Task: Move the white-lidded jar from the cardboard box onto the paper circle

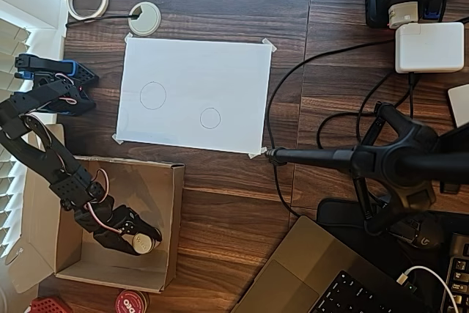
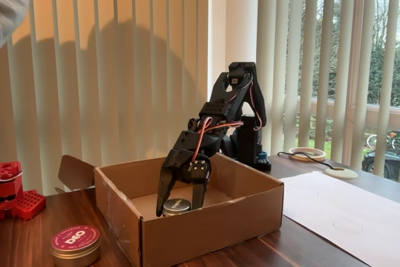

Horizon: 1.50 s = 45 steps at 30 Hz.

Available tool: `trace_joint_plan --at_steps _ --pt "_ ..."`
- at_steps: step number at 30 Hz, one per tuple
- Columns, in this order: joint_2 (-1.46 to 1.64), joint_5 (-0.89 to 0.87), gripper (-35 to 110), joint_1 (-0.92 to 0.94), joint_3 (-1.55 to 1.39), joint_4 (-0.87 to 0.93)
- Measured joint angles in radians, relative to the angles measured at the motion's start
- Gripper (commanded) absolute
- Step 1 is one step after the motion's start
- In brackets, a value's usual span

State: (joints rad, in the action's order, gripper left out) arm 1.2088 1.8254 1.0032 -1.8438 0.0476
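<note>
Upright on the floor of the cardboard box [image 1: 44, 214], lid up: the white-lidded jar [image 1: 141, 242], round, squat, with no long axis to speak of; pale lid with faint print facing the overhead camera, print too small to read. Seen in the fixed view as a low disc [image 2: 175, 205] near the box's front wall [image 2: 206, 229], lower part cut off by that wall. Reaching down into the box from the black arm: the gripper [image 1: 139, 240], jaws parted about as wide as the jar and set on either side of it, one finger [image 2: 165, 191] to the left and one to the right in the fixed view. Very close to the jar's sides, but firm contact or a small gap impossible to tell; jar resting on the box floor, not lifted. Well apart from the box, on the taped white paper sheet [image 1: 192, 60]: the paper circle [image 1: 210, 118], the smaller of two pencilled rings, with the larger circle [image 1: 152, 95] to its left in the overhead view. Faint and barely readable in the fixed view [image 2: 347, 224]. Just outside the box, a red lid [image 2: 75, 237], half cut off by the bottom edge overhead.
</note>
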Motion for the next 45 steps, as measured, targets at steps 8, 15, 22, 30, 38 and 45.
trace_joint_plan --at_steps 8,15,22,30,38,45 --pt "0.183 0.008 4 -0.052 -0.144 -0.17" --pt "0.334 0.031 2 -0.095 -0.158 -0.279" --pt "0.448 -0.046 1 -0.23 -0.147 -0.296" --pt "0.523 -0.137 0 -0.52 -0.137 -0.296" --pt "0.523 -0.138 0 -0.739 -0.218 -0.279" --pt "0.523 -0.114 0 -0.844 -0.367 -0.121"
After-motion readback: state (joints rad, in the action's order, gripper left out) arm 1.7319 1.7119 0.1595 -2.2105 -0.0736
